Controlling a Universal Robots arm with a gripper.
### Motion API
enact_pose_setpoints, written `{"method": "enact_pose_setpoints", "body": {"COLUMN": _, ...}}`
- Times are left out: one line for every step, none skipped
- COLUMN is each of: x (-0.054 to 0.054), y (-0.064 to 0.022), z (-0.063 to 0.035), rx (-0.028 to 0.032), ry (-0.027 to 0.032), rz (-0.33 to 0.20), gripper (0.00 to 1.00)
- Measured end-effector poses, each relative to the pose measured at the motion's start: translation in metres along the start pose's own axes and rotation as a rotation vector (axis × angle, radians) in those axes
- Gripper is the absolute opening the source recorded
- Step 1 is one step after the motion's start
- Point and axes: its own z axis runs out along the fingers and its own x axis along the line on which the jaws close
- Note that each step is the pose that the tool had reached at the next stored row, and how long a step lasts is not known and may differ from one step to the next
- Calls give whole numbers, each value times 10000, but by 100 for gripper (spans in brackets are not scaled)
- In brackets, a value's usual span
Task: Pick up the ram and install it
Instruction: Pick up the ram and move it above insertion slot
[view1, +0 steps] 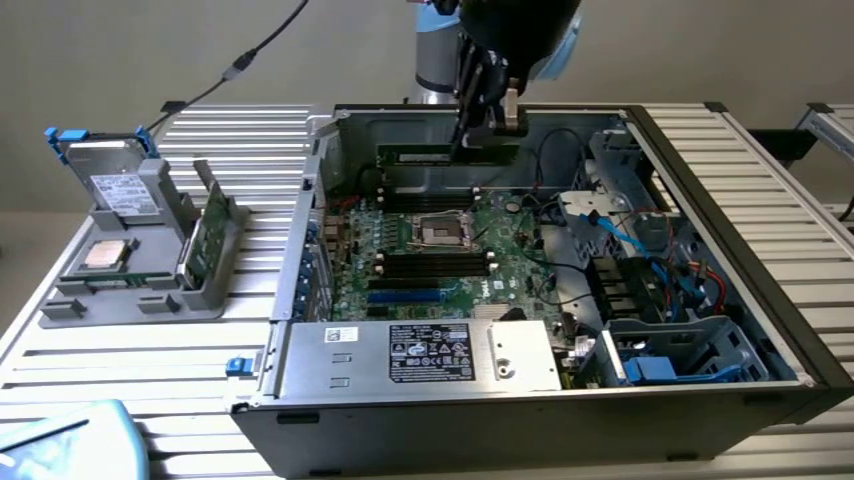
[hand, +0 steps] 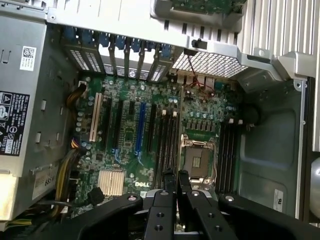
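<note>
The ram (view1: 416, 156) is lifted, not yet seated
The gripper (view1: 487, 138) clasps it over the motherboard (view1: 514, 270); the slots (view1: 434, 262) look empty.

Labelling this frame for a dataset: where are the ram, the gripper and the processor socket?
ram (view1: 424, 155): exterior view, its green face.
gripper (hand: 176, 178): wrist view, between its fingertips.
processor socket (view1: 441, 230): exterior view, its middle.
</note>
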Motion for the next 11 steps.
{"method": "enact_pose_setpoints", "body": {"x": 4, "y": -13, "z": 16, "rx": 0, "ry": 0, "rz": -1, "gripper": 14}}
{"method": "enact_pose_setpoints", "body": {"x": 8, "y": -21, "z": 33, "rx": 0, "ry": 0, "rz": 0, "gripper": 14}}
{"method": "enact_pose_setpoints", "body": {"x": 12, "y": -24, "z": 51, "rx": 0, "ry": 0, "rz": 0, "gripper": 14}}
{"method": "enact_pose_setpoints", "body": {"x": 15, "y": -27, "z": 69, "rx": 0, "ry": 0, "rz": 2, "gripper": 14}}
{"method": "enact_pose_setpoints", "body": {"x": 18, "y": -30, "z": 87, "rx": 0, "ry": 0, "rz": 1, "gripper": 14}}
{"method": "enact_pose_setpoints", "body": {"x": 21, "y": -33, "z": 103, "rx": 0, "ry": 0, "rz": 1, "gripper": 14}}
{"method": "enact_pose_setpoints", "body": {"x": 25, "y": -36, "z": 122, "rx": -1, "ry": 0, "rz": 0, "gripper": 14}}
{"method": "enact_pose_setpoints", "body": {"x": 28, "y": -39, "z": 140, "rx": -1, "ry": 0, "rz": 0, "gripper": 14}}
{"method": "enact_pose_setpoints", "body": {"x": 30, "y": -42, "z": 156, "rx": -1, "ry": 1, "rz": 1, "gripper": 14}}
{"method": "enact_pose_setpoints", "body": {"x": 30, "y": -51, "z": 173, "rx": -2, "ry": 5, "rz": 5, "gripper": 14}}
{"method": "enact_pose_setpoints", "body": {"x": 27, "y": -60, "z": 189, "rx": -2, "ry": 9, "rz": 15, "gripper": 14}}
